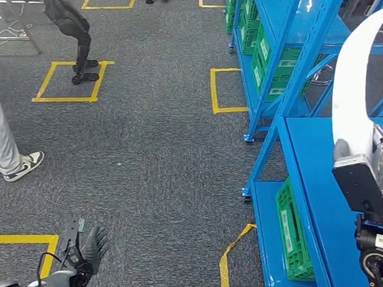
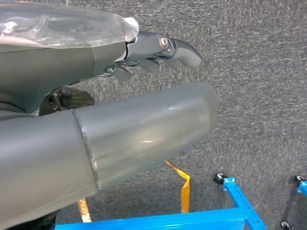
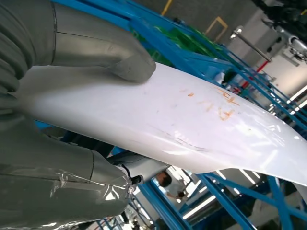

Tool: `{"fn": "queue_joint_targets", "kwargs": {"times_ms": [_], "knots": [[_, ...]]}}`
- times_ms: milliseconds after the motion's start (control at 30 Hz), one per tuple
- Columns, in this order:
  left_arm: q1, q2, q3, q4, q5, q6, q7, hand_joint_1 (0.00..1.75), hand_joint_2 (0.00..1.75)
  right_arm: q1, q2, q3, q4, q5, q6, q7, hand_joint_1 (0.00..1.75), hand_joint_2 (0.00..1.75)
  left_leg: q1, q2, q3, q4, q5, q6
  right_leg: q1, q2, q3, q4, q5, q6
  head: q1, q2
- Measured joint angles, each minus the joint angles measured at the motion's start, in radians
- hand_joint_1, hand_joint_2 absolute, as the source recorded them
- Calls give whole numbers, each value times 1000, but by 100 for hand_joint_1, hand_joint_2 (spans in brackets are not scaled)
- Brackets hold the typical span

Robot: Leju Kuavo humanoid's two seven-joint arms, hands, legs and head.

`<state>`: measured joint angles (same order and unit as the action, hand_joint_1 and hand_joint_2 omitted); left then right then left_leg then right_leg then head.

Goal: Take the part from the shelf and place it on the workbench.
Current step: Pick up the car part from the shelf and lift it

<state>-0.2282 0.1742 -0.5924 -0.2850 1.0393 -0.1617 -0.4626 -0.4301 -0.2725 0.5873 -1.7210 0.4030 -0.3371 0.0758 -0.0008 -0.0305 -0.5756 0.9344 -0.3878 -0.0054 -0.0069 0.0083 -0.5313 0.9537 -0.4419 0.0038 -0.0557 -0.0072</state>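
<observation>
Gripping the long white curved part [image 3: 188, 120], right hand [image 3: 72, 110] clamped around its lower end, beside the blue shelf [image 1: 324, 184].

Head high — wrists close, shelving [image 1: 302, 72] shared

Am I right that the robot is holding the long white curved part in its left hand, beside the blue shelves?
Not quite: the right hand grips the white curved part, as the right wrist view shows. The left hand holds nothing. The blue shelves are indeed beside it.
</observation>
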Motion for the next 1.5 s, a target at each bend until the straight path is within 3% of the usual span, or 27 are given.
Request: {"fn": "queue_joint_targets", "kwargs": {"times_ms": [167, 367, 500, 633, 933, 1500], "knots": [[-4, -3, 0, 0, -17, 33, -14, 0, 0, 19, 12, -4, -95, -100, 32, -35, 175, 175, 0, 0, 0, 0, 0, 0, 0, 0, 0, 0, 0, 0, 0, 0], [-19, -7, 0, 0, -18, 30, 7, 0, 0, 33, 31, -9, -145, -564, 192, -227, 175, 175, 0, 0, 0, 0, 0, 0, -1, 0, 0, 0, 0, 0, 0, 0], [-30, -10, 0, 0, -23, 29, 19, 0, 0, 33, 48, -3, -149, -727, 320, -289, 175, 175, 0, 0, 0, 0, 0, 0, -1, 0, 0, 0, 0, 0, 0, 0], [-40, -15, 0, 0, -30, 43, 25, 0, 0, 33, 71, 7, -143, -850, 366, -318, 175, 175, 0, 0, 0, 0, 0, 0, -1, 0, 0, 0, 0, 0, 0, 0], [-51, -22, 0, 0, -86, 108, 11, 0, 0, 33, 87, 28, -107, -898, 359, -341, 175, 175, 0, 0, 0, 0, 0, 0, 0, 0, 0, 0, 0, 0, 0, 0], [-55, -33, 0, 0, -44, 48, 3, 0, 0, 44, 87, 17, -42, -860, 351, -380, 175, 175, 0, 0, 0, 0, 0, 0, -1, 0, 0, 0, 0, 0, 0, 0]]}}
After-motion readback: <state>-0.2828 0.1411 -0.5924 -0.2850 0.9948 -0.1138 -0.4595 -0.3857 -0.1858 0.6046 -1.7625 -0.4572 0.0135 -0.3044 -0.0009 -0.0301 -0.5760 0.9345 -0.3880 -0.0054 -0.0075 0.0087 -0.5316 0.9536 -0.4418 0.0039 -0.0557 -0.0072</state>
